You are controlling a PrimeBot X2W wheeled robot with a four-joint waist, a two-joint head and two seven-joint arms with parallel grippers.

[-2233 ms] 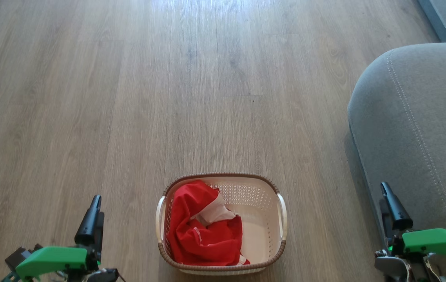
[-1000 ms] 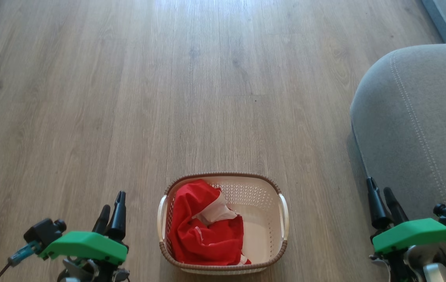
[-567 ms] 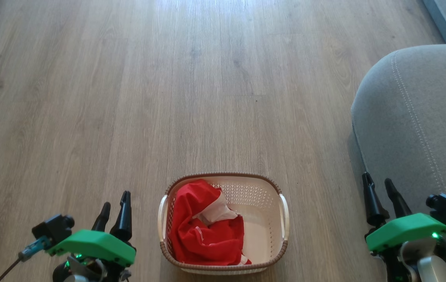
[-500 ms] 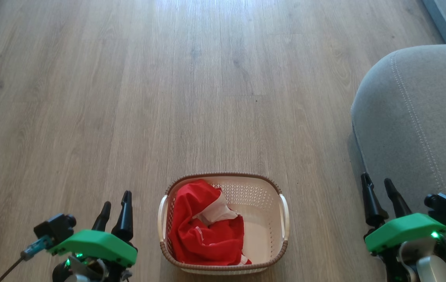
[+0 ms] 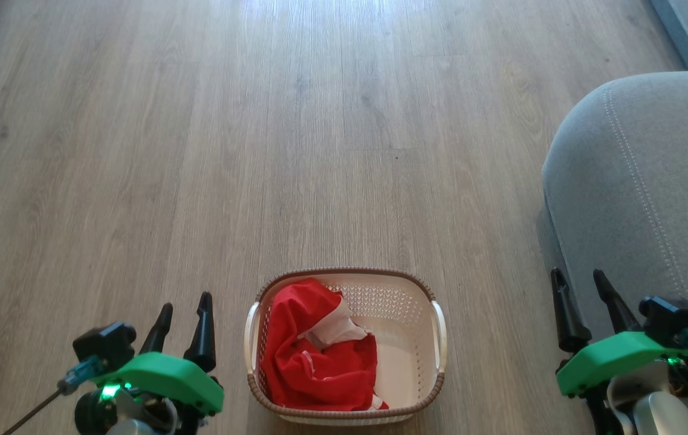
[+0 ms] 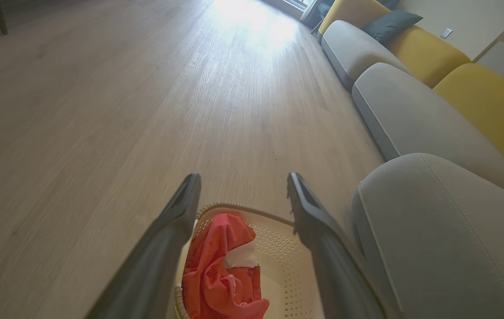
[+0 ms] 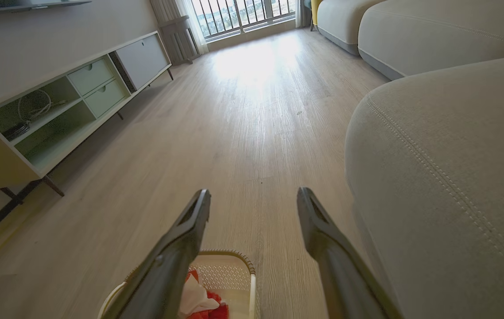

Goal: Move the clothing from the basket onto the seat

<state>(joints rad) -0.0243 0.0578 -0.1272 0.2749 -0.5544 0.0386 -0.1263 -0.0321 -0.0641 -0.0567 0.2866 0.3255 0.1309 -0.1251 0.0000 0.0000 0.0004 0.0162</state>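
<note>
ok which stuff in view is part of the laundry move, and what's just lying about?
Job: clothing, basket, seat, left gripper, right gripper.
Lying about: floor, yellow backrests, dark cushion, media cabinet, other grey seats.

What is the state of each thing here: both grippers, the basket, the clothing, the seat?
left gripper: jaws open, empty.
right gripper: jaws open, empty.
basket: upright on the floor, holding the clothing.
clothing: crumpled in the basket's left part, not gripped.
seat: no clothing on the part that shows.
</note>
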